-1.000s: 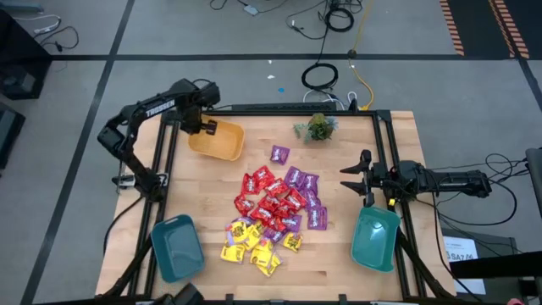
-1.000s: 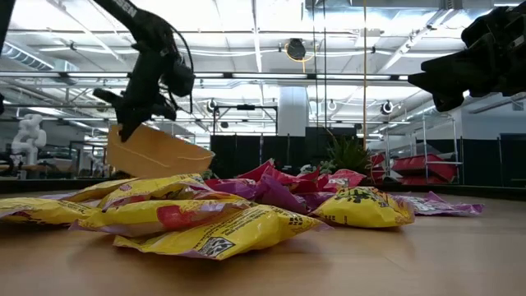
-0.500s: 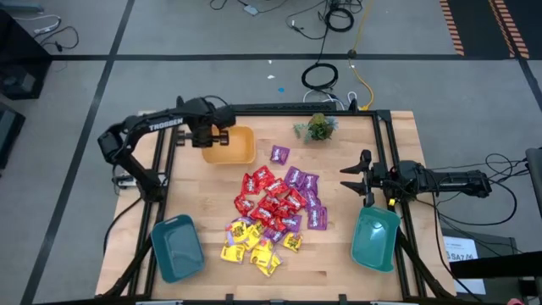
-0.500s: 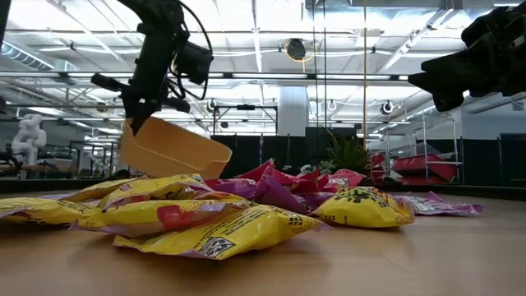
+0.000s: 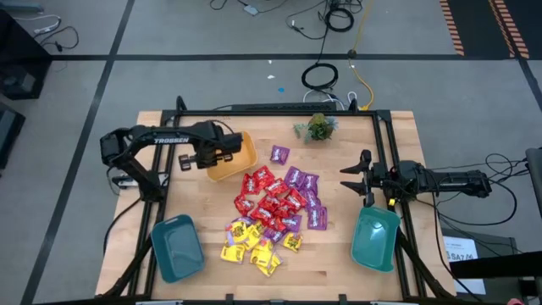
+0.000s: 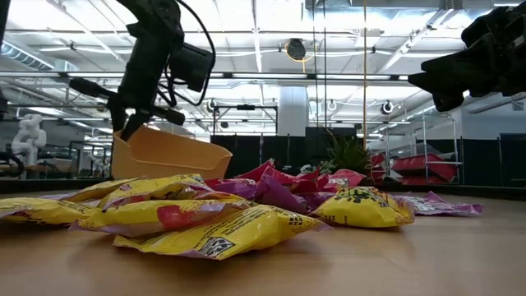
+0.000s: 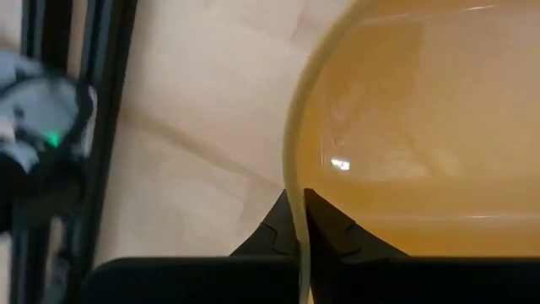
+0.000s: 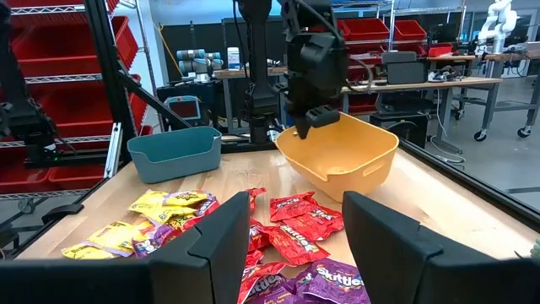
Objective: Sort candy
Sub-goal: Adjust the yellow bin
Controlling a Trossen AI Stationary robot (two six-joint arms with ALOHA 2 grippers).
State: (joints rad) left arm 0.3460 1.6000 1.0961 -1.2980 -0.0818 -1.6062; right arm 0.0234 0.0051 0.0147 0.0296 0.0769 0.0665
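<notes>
Left gripper (image 5: 222,155): clamped on the orange bin's (image 5: 239,156) rim; candy (image 5: 273,209) heaped just beyond that bin, toward table centre; right gripper (image 5: 354,175): fingers half open, empty, beside the pile, above a teal bin (image 5: 375,240).

Desk (image 5: 339,254): pale wood planks, smooth, matt w/ slight sheen; black metal frame round it. Candy (image 5: 271,207): glossy crinkly foil-like wrappers, red, purple & yellow. Orange bin (image 5: 235,156): smooth plastic, semi-gloss, light glints inside. Teal bins (image 5: 176,247): same smooth plastic, duller. Left tool (image 7: 297,221) & arms: matt black plastic/metal.
</notes>
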